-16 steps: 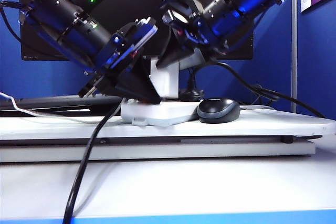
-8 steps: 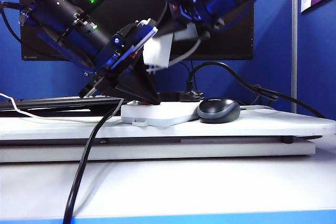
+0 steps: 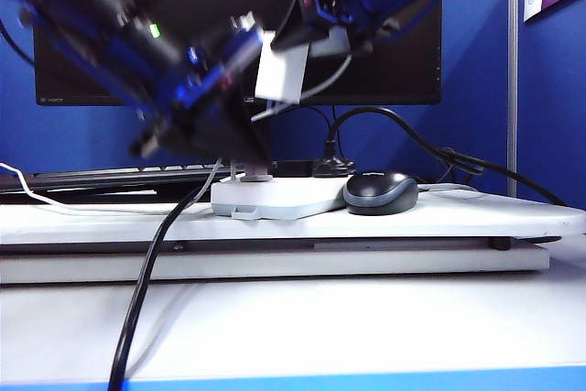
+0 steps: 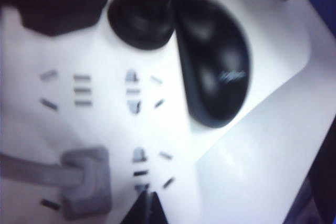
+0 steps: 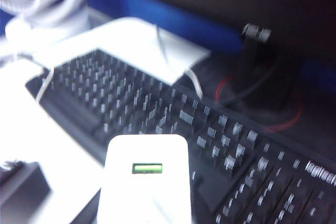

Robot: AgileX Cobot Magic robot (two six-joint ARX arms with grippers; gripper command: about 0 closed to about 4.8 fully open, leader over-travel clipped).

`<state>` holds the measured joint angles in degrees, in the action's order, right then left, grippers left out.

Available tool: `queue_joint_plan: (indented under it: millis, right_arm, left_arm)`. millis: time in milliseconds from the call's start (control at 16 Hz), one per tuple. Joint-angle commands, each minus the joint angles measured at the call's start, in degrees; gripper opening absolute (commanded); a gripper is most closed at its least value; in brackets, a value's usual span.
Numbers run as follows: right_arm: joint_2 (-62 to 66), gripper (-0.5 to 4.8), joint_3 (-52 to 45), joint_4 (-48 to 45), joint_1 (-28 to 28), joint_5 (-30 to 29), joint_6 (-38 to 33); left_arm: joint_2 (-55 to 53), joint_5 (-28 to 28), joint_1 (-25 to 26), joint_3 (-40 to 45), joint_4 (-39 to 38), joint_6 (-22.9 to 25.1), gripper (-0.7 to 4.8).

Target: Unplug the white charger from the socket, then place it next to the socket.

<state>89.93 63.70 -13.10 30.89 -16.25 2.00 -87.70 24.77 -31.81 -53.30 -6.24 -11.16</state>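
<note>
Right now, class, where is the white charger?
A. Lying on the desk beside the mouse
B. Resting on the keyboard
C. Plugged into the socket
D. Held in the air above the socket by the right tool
D: the exterior view shows the white charger gripped by the right tool, lifted clear above the socket.

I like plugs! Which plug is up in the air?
The white charger, held by the right gripper above the socket. The grey plug remains plugged in.

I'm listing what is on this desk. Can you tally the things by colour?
White: 2, the charger in the right gripper and the socket
Black: 3, mouse, keyboard, monitor
Total: 5
</note>
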Motion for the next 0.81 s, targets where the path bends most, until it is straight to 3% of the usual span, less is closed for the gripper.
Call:
queue_joint_plan:
  millis: [62,250,499,624,811]
  right_arm:
    - [-0.8,-0.05,1.2,-2.5,0.0,-0.5,-0.8]
    - [-0.8,-0.05,3.0,-3.1,0.1,-2.1,-3.0]
    - [-0.8,-0.05,3.3,-7.9,0.3,-9.9,-9.6]
    - [-0.8,-0.05,3.3,-8.3,1.1,-11.0,-10.6]
    - [-0.8,-0.06,4.0,-8.4,2.1,-13.3,-12.0]
  left_arm:
    - [5.1,-0.4,-0.1,-0.1,2.3,0.4,-0.05]
    - [11.9,-5.2,-0.1,-0.1,1.6,0.4,-0.05]
    - [21.3,-25.3,-0.1,-0.1,0.7,2.7,-0.05]
    - [23.3,-29.8,-0.1,-0.1,0.6,4.0,-0.05]
    - [24.0,-30.4,0.0,-0.1,-2.0,5.1,-0.05]
